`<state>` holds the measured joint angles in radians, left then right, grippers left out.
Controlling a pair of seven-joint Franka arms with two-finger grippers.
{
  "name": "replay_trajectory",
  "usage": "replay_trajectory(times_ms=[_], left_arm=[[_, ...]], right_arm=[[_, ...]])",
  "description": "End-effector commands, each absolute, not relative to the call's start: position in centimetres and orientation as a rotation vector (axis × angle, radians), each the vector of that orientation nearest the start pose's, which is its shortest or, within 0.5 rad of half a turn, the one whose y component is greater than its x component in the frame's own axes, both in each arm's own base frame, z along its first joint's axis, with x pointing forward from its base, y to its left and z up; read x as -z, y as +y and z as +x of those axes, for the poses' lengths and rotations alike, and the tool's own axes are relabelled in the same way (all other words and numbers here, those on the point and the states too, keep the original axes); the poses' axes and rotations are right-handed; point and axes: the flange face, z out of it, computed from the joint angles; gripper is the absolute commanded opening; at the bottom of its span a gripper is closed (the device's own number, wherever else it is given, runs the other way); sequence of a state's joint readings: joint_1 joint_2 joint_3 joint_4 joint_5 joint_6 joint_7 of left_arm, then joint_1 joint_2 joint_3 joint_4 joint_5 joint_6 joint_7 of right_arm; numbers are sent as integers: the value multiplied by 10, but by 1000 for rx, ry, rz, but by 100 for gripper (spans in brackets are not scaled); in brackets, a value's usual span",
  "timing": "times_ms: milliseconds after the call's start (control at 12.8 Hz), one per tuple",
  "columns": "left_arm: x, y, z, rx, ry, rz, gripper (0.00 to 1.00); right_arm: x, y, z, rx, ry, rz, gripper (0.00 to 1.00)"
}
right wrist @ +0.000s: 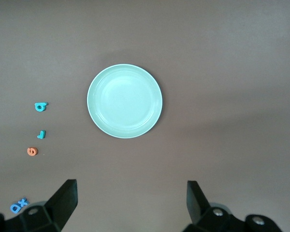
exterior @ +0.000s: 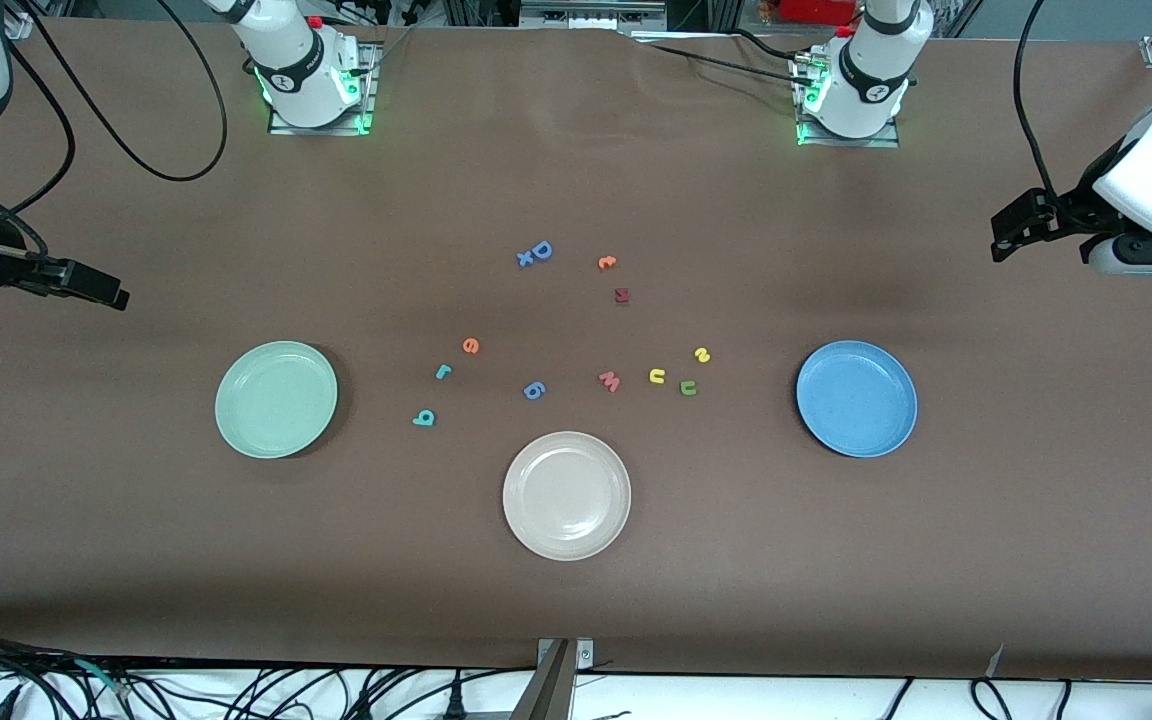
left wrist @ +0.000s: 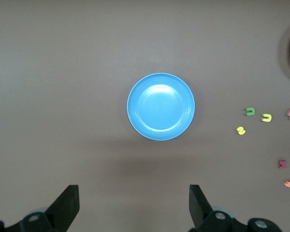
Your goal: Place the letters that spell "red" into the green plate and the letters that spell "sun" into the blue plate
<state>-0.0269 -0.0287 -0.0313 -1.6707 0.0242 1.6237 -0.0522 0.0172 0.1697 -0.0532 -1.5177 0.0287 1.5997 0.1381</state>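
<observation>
Tiny, light foam letters: teal r, orange e, teal d beside green plate; yellow s, yellow u, green n near blue plate (likely pinchable across thin edges); left gripper and right gripper spread, empty, aloft over the table's ends.

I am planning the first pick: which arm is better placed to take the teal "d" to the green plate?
The right arm. The teal "d" lies beside the green plate, toward the right arm's end of the table. The right gripper hangs open at that end; the left gripper, open too, is over the blue plate's end.
</observation>
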Motion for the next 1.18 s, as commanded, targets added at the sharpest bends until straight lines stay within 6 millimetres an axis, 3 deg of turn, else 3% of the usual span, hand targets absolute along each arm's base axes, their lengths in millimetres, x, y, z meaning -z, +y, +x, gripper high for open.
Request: replay_trajectory(times_ms=[0,78,470,862,1097], left_arm=[[-601,-41,546,-25,47,-3147,100],[-597,-61,545,-37,76,-3145,100],[-599,-52,546,-37,124,-3144,100],[-602,9,543,-83,108,-3220,100],[-603,3,543,-81,103,-3209,100]], right_arm=[[-557,-15,599,-145,266,-3095,100],[-558,-15,599,-143,266,-3096,100],[-558,-13,600,-138,273,-3094,100],[-559,-14,599,-141,273,-3094,100],[-558,-13,599,-143,273,-3094,100]])
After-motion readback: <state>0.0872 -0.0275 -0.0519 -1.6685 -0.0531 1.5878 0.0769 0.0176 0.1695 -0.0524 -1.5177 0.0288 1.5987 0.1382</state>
